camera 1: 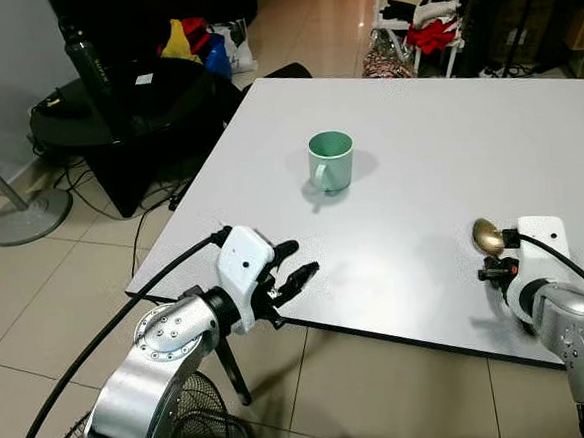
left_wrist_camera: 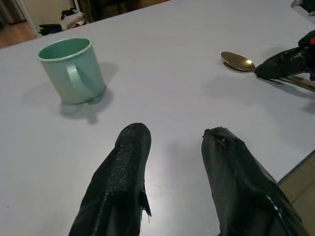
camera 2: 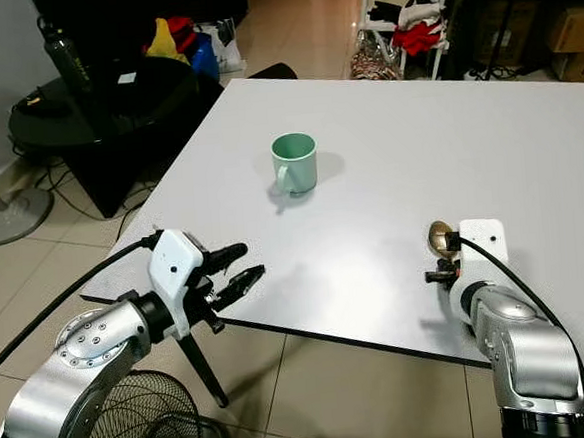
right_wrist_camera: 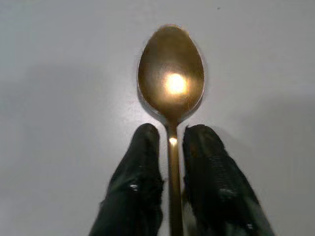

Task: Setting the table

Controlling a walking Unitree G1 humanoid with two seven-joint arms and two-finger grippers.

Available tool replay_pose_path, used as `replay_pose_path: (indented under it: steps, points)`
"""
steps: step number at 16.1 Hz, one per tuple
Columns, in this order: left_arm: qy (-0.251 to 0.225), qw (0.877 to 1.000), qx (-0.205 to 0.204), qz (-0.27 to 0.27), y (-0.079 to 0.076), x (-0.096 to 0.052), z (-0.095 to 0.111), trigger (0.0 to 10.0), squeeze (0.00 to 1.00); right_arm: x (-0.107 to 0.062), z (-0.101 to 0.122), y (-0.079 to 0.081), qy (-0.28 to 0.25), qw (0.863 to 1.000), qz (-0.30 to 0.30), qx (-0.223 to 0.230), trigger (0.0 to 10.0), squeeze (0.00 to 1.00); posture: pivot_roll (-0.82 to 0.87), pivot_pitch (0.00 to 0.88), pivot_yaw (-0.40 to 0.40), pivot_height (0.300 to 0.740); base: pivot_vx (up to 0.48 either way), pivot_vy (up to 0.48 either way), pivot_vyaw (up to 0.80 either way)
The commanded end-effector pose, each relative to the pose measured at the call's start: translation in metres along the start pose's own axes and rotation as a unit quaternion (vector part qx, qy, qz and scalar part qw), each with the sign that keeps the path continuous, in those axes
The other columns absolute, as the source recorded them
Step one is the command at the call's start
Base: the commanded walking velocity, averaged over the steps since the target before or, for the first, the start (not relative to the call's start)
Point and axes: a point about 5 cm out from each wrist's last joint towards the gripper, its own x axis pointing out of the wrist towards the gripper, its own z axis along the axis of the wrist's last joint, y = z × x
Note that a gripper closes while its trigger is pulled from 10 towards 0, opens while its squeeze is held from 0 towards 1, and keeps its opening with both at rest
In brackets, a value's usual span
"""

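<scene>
- Left end effector (camera 1: 293,263) hovers at the table (camera 1: 427,139) near edge, fingers apart, nothing held.
- Green mug (camera 1: 330,160) stands upright mid-table.
- Right end effector (right_wrist_camera: 170,135) straddles the gold spoon's neck, not gripping it; the spoon lies flat on the table, bowl pointing away from the robot, handle running back between the fingers.

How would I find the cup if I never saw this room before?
Look at the big white table. Near its middle stands a mint green cup with a handle, well beyond both grippers. The only other thing on the table is a gold spoon, which the right gripper has its fingers around but doesn't hold.
</scene>
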Motion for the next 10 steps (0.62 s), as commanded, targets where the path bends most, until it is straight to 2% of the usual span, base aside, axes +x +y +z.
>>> replay_pose_path:
  steps: [1,3,5,7,9,10]
  points:
    - [-0.003,1.0,-0.001,0.001,0.001,-0.002,0.003,10.0,0.0,-0.002,0.006,-0.001,-0.018,1.0,-0.003,0.002,10.0,1.0,0.01,0.0,0.094,0.74,0.0,0.0,0.0]
    - [-0.009,1.0,-0.002,0.008,0.004,-0.003,0.005,10.0,0.0,-0.011,0.016,-0.001,-0.046,0.999,-0.006,-0.003,10.0,1.0,0.01,0.0,0.093,0.74,0.0,0.0,0.0]
    - [-0.026,0.999,-0.014,0.03,0.006,-0.007,0.007,10.0,0.0,-0.029,0.028,0.007,-0.081,0.997,0.003,-0.001,10.0,1.0,0.01,0.0,0.09,0.74,0.0,0.0,0.0]
    - [-0.034,0.995,-0.021,0.093,0.014,-0.014,0.007,10.0,0.0,-0.054,0.037,0.036,-0.145,0.989,0.037,0.0,10.0,1.0,0.0,0.0,0.089,0.74,0.0,0.0,0.0]
    - [-0.034,0.993,-0.025,0.11,0.014,-0.016,0.006,10.0,0.0,-0.058,0.032,0.055,-0.162,0.984,0.063,0.024,10.0,1.0,0.0,0.0,0.093,0.74,0.0,-0.379,0.0]
    - [-0.032,0.993,-0.025,0.112,0.014,-0.017,0.005,10.0,0.0,-0.058,0.029,0.058,-0.159,0.985,0.066,0.028,10.0,1.0,0.01,0.0,0.097,0.74,0.0,-0.48,0.0]
